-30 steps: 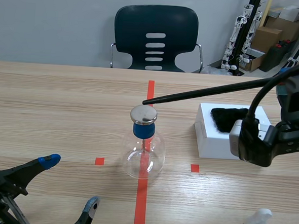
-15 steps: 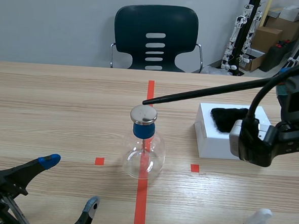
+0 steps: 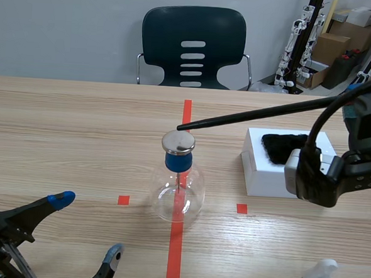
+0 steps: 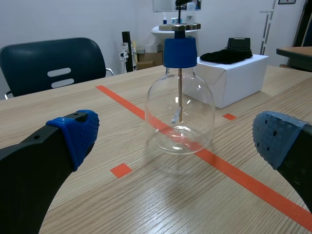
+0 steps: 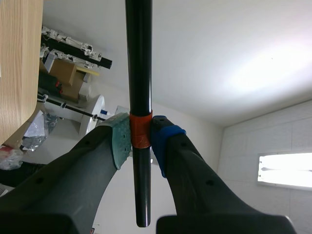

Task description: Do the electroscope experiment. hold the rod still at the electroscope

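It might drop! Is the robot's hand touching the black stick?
Touching: the right wrist view shows the right gripper with both pads pressed against the stick.

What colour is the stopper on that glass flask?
The stopper is blue, clearest in the left wrist view.

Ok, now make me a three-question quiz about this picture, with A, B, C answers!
1. Where is the black cloth? A on the white box B inside the glass flask C on the black rod
2. What colour is the flask's stopper? A red B blue C green
3. How is the right tool? A open B shut on the rod C shut on the cloth
Answers: 1 A, the cloth lies on top of the box. 2 B, the stopper under the metal disc is blue. 3 B, its fingers squeeze the rod between them.
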